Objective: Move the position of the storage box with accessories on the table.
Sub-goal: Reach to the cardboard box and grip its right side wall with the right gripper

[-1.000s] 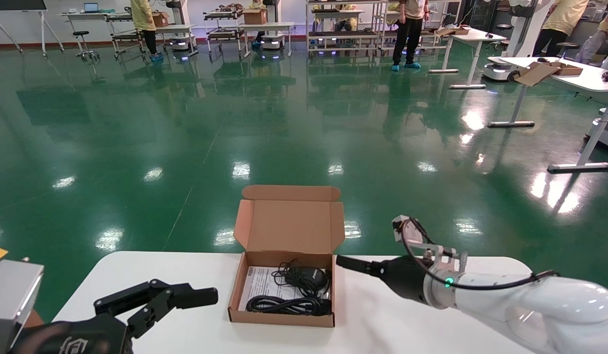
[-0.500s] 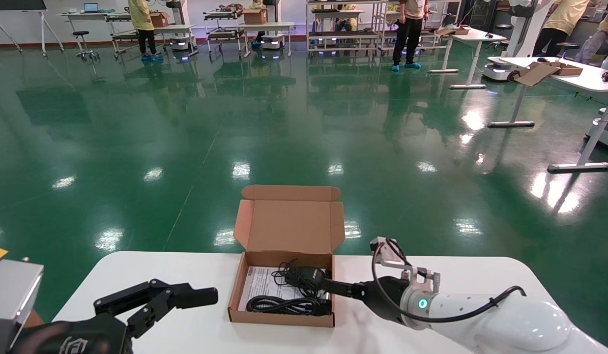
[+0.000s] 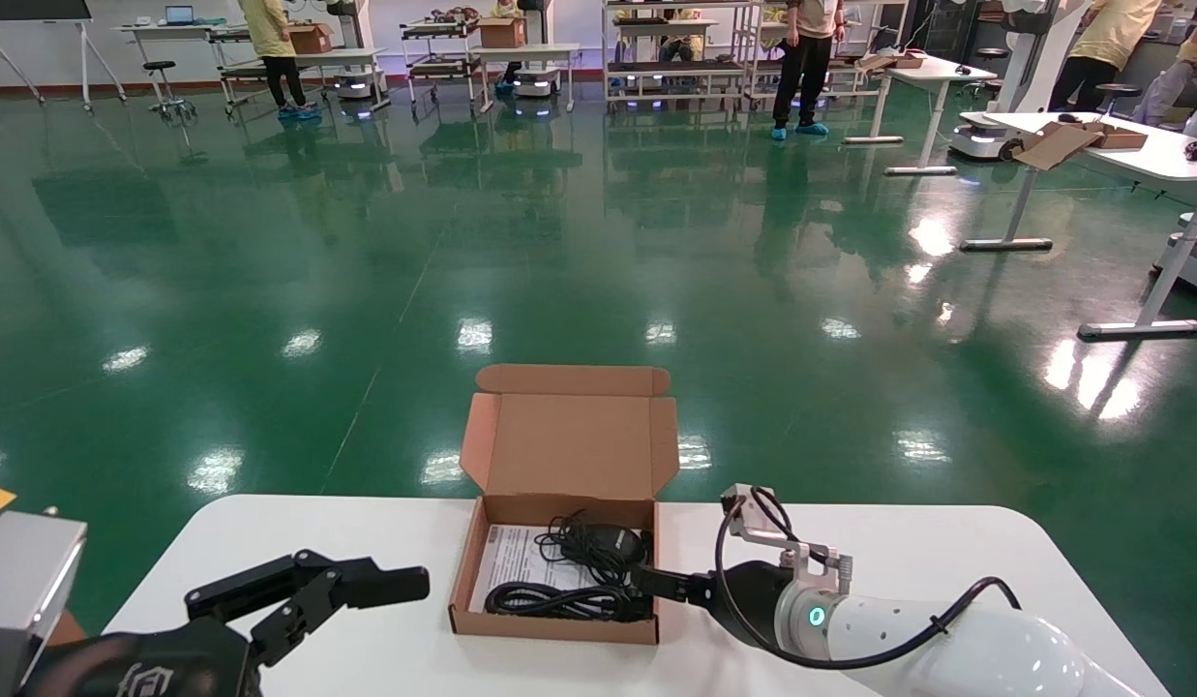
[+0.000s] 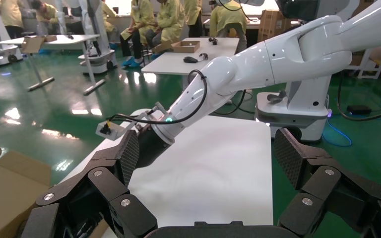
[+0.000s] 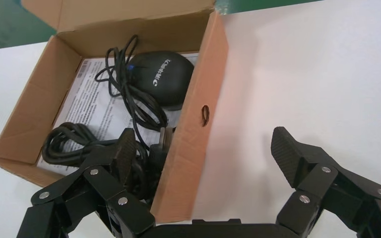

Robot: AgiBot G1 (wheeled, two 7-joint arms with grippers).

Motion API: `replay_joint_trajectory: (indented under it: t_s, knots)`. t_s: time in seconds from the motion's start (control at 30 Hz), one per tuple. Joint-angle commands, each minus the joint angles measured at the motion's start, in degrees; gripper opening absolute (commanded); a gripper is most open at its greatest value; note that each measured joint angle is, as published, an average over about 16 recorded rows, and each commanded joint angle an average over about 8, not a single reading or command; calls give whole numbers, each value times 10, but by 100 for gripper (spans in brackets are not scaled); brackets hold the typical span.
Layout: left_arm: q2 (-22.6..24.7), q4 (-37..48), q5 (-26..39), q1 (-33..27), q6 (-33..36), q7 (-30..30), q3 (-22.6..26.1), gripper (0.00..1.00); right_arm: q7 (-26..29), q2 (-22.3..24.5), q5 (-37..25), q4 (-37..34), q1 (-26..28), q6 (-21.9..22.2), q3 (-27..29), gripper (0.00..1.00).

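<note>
One box (image 3: 555, 581) sits on the white tabletop (image 3: 908, 561), near its middle and close to the far edge. Inside lie one printed sheet (image 3: 509, 557), one rounded black mouse (image 3: 610, 544) with a loose cable around it, and one coiled black cable (image 3: 559, 602) toward the near wall. Two grippers are in view.

Compared with half a second ago, the right gripper (image 3: 646, 583) has drawn back and lowered. Its tips were over the mouse inside the box; now they meet the box's right wall near the near corner. A second ago that arm was higher and beside the far right corner. The box itself has not shifted.

The right wrist view shows the right gripper's fingers (image 5: 121, 153) spread wide, one inside the box over the coiled cable and one outside over bare tabletop, straddling the right wall without closing on it.

The left gripper (image 3: 366, 586) hangs over the left part of the tabletop, well apart from the box, its fingers apart and empty.

The box's long axis runs from near to far, and its hinged lid (image 3: 569, 436) stands upright at the far end, the open side facing the robot.
</note>
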Motion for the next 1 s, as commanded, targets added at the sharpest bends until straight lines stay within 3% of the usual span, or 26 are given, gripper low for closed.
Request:
replay_joint_trajectory:
  t_s: [0.03, 0.1, 0.17, 1.0]
  knots:
    - [0, 0, 0, 0, 0, 0, 0, 100, 10, 0, -1, 4, -1, 9, -8, 34]
    - [0, 0, 0, 0, 0, 0, 0, 100, 16, 0, 1, 8, -3, 14, -16, 12]
    - [0, 0, 0, 0, 0, 0, 0, 100, 21, 0, 2, 12, -5, 17, -23, 0]
    - [0, 0, 0, 0, 0, 0, 0, 100, 37, 1, 22, 21, 6, 33, -93, 0]
